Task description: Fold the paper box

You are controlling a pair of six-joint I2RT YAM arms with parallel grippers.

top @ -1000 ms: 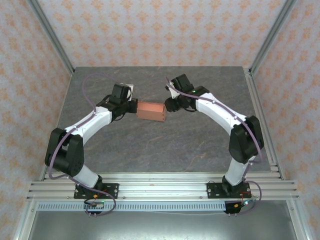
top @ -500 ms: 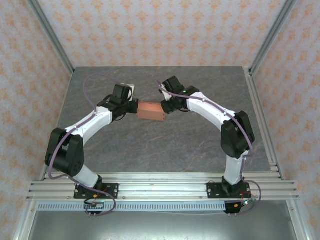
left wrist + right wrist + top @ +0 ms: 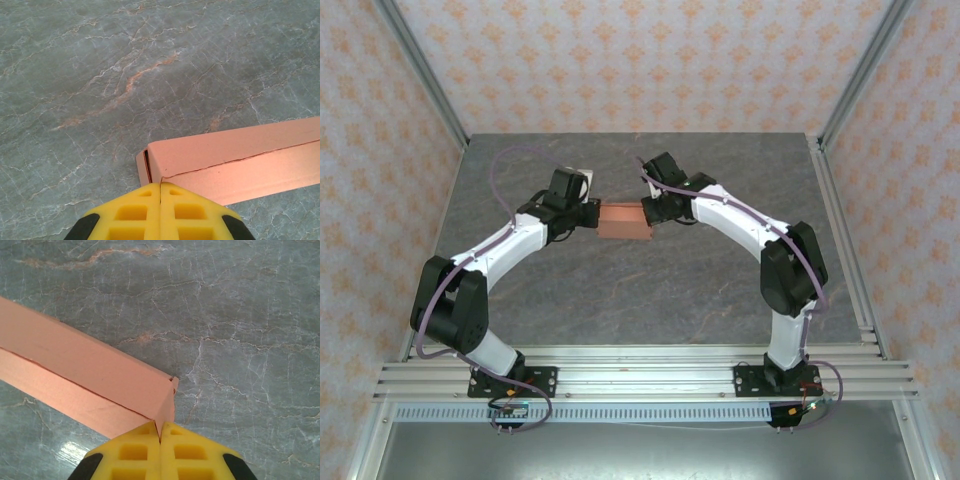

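Two arms, the left arm (image 3: 505,245) and the right arm (image 3: 750,225), are extended inward over the table (image 3: 650,300), toward its far edge. The paper box (image 3: 624,220) is located between them, about midway between the table's side edges. It is formed as a long shallow block, its long axis running left to right, in line with both grippers. The left gripper (image 3: 160,186) is set against the left end, fingers together. The right gripper (image 3: 160,429) is set against the right end, likewise closed. Neither arm is nearer. Whether any card is pinched cannot be told. An inward press along that axis is judged the step in hand.
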